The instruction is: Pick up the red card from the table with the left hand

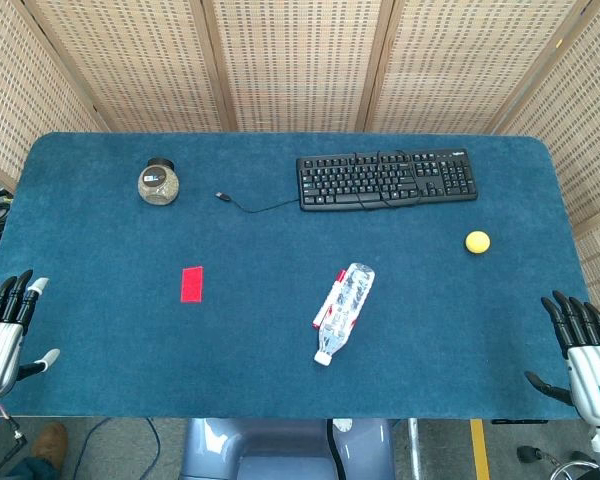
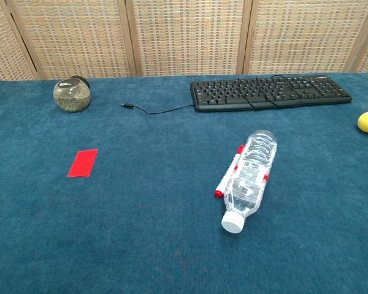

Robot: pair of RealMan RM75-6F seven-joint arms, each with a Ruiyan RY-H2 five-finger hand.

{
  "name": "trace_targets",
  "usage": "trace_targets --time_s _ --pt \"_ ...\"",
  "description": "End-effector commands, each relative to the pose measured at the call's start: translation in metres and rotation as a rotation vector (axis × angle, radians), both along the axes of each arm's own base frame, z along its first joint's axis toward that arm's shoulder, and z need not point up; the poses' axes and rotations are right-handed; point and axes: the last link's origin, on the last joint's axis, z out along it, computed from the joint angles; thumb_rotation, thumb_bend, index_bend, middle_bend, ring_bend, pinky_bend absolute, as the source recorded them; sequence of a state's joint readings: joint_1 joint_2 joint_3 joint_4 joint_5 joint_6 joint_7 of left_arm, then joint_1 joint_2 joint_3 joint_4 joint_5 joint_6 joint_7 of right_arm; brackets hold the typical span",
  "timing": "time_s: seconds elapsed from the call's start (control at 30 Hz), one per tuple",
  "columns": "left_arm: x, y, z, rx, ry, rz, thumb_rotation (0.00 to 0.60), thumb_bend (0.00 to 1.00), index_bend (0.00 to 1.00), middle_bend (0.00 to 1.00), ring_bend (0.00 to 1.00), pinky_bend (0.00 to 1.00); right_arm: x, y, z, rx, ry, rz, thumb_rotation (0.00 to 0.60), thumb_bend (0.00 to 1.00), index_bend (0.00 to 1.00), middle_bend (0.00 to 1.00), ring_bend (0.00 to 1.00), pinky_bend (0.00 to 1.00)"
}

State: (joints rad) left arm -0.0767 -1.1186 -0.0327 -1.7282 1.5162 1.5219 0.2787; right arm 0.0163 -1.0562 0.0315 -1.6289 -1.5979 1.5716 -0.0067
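The red card (image 1: 191, 283) lies flat on the blue table cloth, left of centre; in the chest view the red card (image 2: 83, 163) sits at the left. My left hand (image 1: 5, 330) hovers above the table's front left edge, well left of the card, fingers spread and holding nothing. At the front right edge my right hand (image 1: 580, 350) is likewise open with fingers apart. Neither hand shows in the chest view.
A clear plastic bottle (image 1: 344, 311) lies on its side beside a red-capped marker (image 1: 327, 302) near the middle. A black keyboard (image 1: 386, 178) with a loose cable sits at the back, a round jar (image 1: 158, 182) back left, a yellow ball (image 1: 477, 241) right.
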Motion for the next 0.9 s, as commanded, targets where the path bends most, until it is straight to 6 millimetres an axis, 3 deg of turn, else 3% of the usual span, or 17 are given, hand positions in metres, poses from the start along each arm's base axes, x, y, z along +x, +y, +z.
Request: trace_targets --time_s 0.03,0.3,0.5,0.73,0.9 --pt "0.0 0.0 0.0 -0.001 0.0 0.0 0.6 0.0 0.0 0.0 0.0 0.0 0.0 0.0 0.0 -0.004 0.004 -0.003 0.6 0.0 0.0 0.0 0.0 0.0" --pt "-0.003 0.003 -0.004 -0.017 0.01 0.01 0.6 0.0 0.0 0.0 0.0 0.0 0.0 0.001 -0.001 0.006 -0.005 -0.009 0.6 0.0 0.0 0.0 0.0 0.0" --pt "-0.007 0.03 -0.018 -0.067 0.008 0.015 0.6 0.0 0.0 0.0 0.0 0.0 -0.001 0.001 0.001 0.004 -0.019 -0.015 0.6 0.0 0.0 0.0 0.0 0.0" --pt "0.006 0.084 -0.052 -0.181 -0.089 -0.051 0.6 0.0 0.0 0.0 0.0 0.0 -0.005 -0.004 0.001 0.013 -0.032 -0.037 0.6 0.0 0.0 0.0 0.0 0.0" --pt "0.023 0.142 -0.084 -0.24 -0.107 -0.112 0.6 0.0 0.02 0.0 0.0 0.0 -0.01 -0.01 0.001 0.019 -0.039 -0.065 0.6 0.0 0.0 0.0 0.0 0.0"
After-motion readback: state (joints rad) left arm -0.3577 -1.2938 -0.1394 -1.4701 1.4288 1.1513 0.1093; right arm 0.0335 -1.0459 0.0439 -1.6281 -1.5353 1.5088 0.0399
